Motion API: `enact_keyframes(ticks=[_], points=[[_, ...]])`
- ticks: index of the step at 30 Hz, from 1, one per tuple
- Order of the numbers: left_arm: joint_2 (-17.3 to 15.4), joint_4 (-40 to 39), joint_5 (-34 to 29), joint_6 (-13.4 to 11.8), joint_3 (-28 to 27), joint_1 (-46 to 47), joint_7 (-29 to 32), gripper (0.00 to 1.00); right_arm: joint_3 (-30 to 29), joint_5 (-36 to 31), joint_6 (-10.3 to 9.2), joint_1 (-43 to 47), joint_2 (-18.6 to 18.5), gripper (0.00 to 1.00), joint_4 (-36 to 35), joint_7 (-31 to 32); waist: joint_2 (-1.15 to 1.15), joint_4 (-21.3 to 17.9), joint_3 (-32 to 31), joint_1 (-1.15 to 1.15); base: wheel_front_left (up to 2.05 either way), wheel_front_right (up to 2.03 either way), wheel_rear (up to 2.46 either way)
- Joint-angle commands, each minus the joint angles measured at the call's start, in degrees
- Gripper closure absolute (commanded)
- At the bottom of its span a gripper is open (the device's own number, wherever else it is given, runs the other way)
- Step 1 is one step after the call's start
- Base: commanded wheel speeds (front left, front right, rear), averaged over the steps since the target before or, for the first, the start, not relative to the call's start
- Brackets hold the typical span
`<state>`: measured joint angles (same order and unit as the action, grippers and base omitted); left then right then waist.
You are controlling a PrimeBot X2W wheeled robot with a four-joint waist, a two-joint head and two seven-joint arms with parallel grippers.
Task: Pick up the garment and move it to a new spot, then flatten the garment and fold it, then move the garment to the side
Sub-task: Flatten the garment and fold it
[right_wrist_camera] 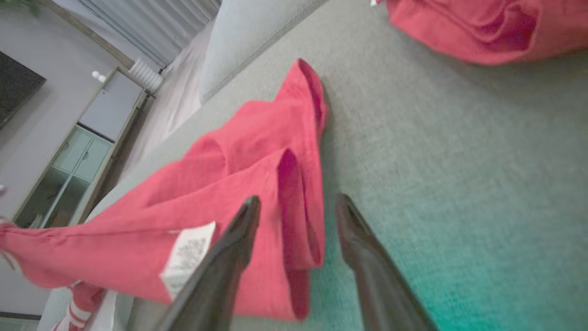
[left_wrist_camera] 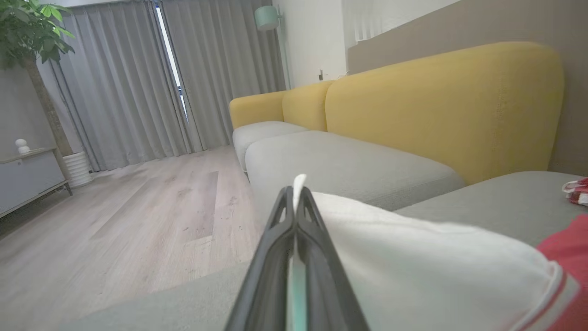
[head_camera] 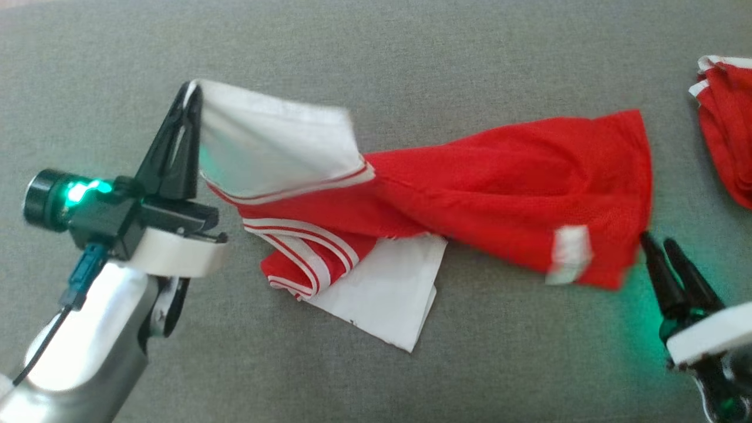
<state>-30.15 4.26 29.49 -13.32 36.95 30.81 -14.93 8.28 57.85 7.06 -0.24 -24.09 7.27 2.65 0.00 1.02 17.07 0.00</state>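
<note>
There are two garments on the grey sofa seat (head_camera: 411, 53). The one for the task, a red garment (head_camera: 499, 176) with white parts and red-and-white striped bands, lies stretched and a little twisted across the middle of the seat, between the two arms. The left jaws are closed fully on one white corner of it. In the left wrist view the two dark fingers (left_wrist_camera: 275, 257) are pressed together, a thin edge of white cloth comes out at their tips, and the white cloth spreads away to their right. The right jaws are at the opposite red end, near the lower corner. They stand partly open, and in the right wrist view the two fingers (right_wrist_camera: 363, 243) have a clear gap between them. One fold of the red hem lies in this gap, and the cloth is not pinched. One white label (head_camera: 570, 252) is sewn on the red part, just beside the right fingers. The second garment (head_camera: 728, 135), also red with white trim, lies in a heap at the right edge of the seat, apart from the first. Beyond the left fingers are two more grey seats, the yellow backs (left_wrist_camera: 441, 101), one plant (left_wrist_camera: 27, 32), grey curtains (left_wrist_camera: 124, 78) and a wood floor (left_wrist_camera: 138, 220).
</note>
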Motion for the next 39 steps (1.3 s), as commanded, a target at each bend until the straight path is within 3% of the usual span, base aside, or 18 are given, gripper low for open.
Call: enact_keyframes(ticks=[1,7,12,18,25,27,28,30,35,39], points=[[-3.1,-1.8,-0.6,-1.4,-4.3,1.1,-0.1,1.00,0.6,0.5,0.43,2.0,-2.1,0.00,-2.9,0.0,0.00,-0.2,0.4,0.00,0.00,0.00,0.00],[-3.8,-1.8,-1.1,-2.1,-6.9,-1.2,-0.1,1.00,-0.5,2.0,0.43,5.6,-4.1,0.00,-8.0,-0.3,0.00,-0.3,0.6,0.00,0.00,0.00,0.00],[-3.2,-1.6,-1.6,-1.4,-8.0,-1.1,-0.1,1.00,2.7,2.7,0.43,4.5,-3.7,0.00,-11.3,1.8,0.00,0.0,1.2,0.00,0.00,0.00,0.00],[-1.5,-0.3,-2.9,0.2,-7.4,0.6,-0.1,1.00,7.4,2.3,0.43,-0.8,-1.2,0.00,-5.8,2.3,0.00,1.2,1.8,0.00,0.00,0.00,0.00],[-0.6,0.8,-3.6,1.3,-6.9,2.2,-0.1,1.00,10.2,3.6,0.43,-3.7,-1.4,0.00,-0.2,1.4,0.00,2.2,1.5,0.00,0.00,0.00,0.00],[-0.4,1.1,-3.8,1.6,-6.7,2.6,-0.1,1.00,10.5,4.1,0.43,-3.3,-1.8,0.16,0.1,0.8,0.00,2.4,1.4,0.00,0.00,0.00,0.00],[-0.4,1.2,-3.9,1.7,-6.7,2.7,-0.1,1.00,10.7,4.5,0.43,-3.0,-2.0,0.52,0.0,0.4,0.00,2.4,1.3,0.00,0.00,0.00,0.00],[-0.3,1.4,-3.9,1.7,-6.8,2.8,-0.1,1.00,11.1,4.8,0.43,-2.5,-2.6,1.00,-0.6,-0.6,0.00,2.3,1.0,0.00,0.00,0.00,0.00],[-0.4,2.0,-4.6,2.3,-6.8,3.1,-0.1,1.00,11.7,5.1,0.43,-1.0,-5.5,1.00,-3.7,-2.4,0.00,1.8,-0.6,0.00,0.00,0.00,0.00],[-2.7,1.8,-6.5,4.2,-6.6,7.1,0.4,1.00,6.5,6.8,0.43,-1.5,-10.7,1.00,-10.2,-3.3,0.00,0.8,-2.1,0.00,0.00,0.00,0.00]])
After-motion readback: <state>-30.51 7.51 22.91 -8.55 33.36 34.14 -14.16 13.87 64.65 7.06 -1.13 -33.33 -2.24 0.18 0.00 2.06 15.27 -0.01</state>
